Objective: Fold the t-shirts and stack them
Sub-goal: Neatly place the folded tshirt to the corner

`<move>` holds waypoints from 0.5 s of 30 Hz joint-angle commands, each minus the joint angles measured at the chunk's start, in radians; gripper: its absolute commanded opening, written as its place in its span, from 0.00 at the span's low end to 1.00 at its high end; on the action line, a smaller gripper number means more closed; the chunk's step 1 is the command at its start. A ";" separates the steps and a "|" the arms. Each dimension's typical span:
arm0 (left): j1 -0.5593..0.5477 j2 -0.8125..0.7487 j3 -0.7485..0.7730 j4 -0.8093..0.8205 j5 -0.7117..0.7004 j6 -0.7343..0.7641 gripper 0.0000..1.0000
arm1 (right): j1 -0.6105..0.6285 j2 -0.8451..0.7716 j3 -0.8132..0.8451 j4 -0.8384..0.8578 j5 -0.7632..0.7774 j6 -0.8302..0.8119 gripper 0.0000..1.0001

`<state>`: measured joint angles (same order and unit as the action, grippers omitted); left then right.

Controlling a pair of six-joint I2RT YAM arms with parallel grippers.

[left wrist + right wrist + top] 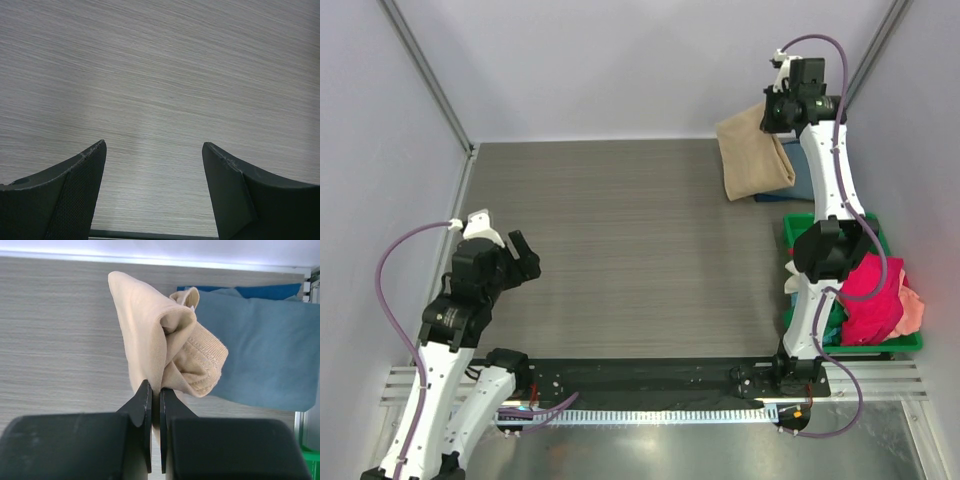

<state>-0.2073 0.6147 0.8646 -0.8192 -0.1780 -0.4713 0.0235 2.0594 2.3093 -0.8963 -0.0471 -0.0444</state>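
- A green bin (798, 224) sits on my right; the blue-grey t-shirt (265, 355) lies behind the tan t-shirt (150, 335).
- My right gripper (155, 390), reached far, pinches the tan t-shirt; the left gripper (154, 143) hangs spread.

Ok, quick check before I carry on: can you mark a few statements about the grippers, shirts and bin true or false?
1. The right gripper is shut on the tan t-shirt. True.
2. The left gripper holds a shirt. False: it is open and empty above the table.
3. A blue-grey t-shirt lies on the table beside the tan one. True.
4. The green bin is empty. False: a magenta t-shirt and others sit in it.
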 commanded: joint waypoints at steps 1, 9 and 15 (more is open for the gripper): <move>-0.001 0.010 -0.003 0.040 0.014 -0.001 0.78 | -0.042 -0.050 0.081 0.031 -0.059 -0.008 0.01; -0.001 0.022 -0.003 0.041 0.017 -0.001 0.78 | -0.109 -0.082 0.088 0.028 -0.132 0.005 0.01; -0.001 0.043 -0.004 0.043 0.026 -0.001 0.77 | -0.146 -0.068 0.111 0.030 -0.195 0.009 0.01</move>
<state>-0.2073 0.6468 0.8619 -0.8188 -0.1680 -0.4713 -0.1139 2.0571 2.3489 -0.9096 -0.1860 -0.0425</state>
